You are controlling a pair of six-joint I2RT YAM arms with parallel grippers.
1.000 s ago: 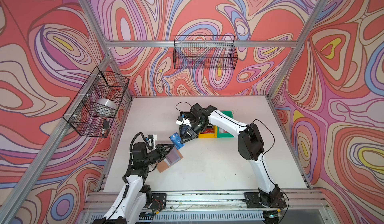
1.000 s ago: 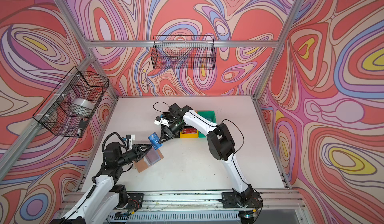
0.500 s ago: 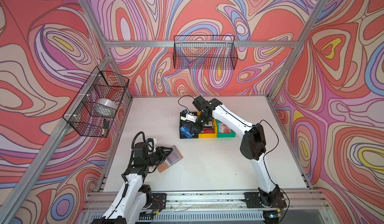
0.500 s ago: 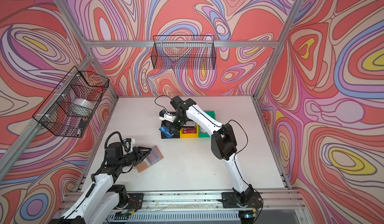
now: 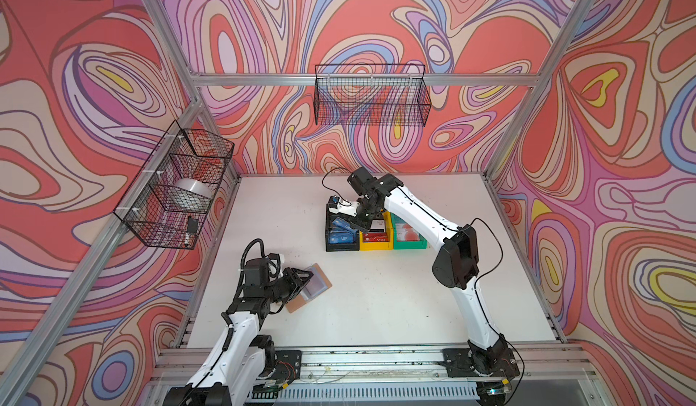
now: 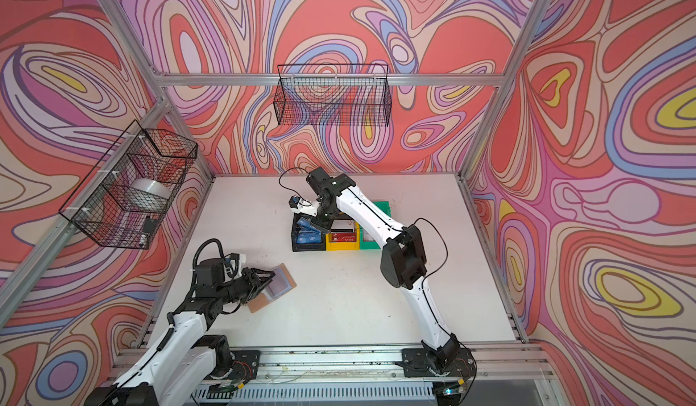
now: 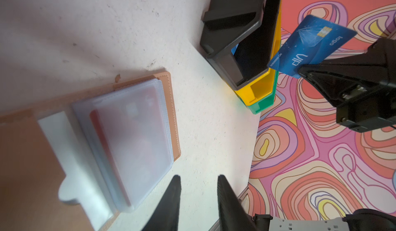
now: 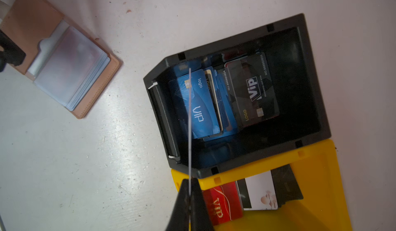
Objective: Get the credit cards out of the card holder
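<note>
Right claw (image 8: 190, 187) clenched on blue card (image 7: 308, 45) over black bin (image 8: 313, 80); left claw (image 7: 198, 182) parted beside card holder (image 7: 170, 112)

An open card holder (image 5: 315, 286) is laid flat on the white bench (image 5: 376, 310). Well apart from it, a black bin (image 5: 341, 248), a yellow bin (image 5: 375, 245) and a green bin (image 5: 408, 244) are set touching in a row.

Robot lab cell: aluminium frame (image 5: 263, 80), swirl-patterned walls (image 5: 376, 27)

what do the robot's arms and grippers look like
The left arm and right arm have white shells, bulky black joints and black cables looping outside. Left gripper and right gripper are black, each with two tapered, pointed fingers and a white wrist camera mount.
</note>
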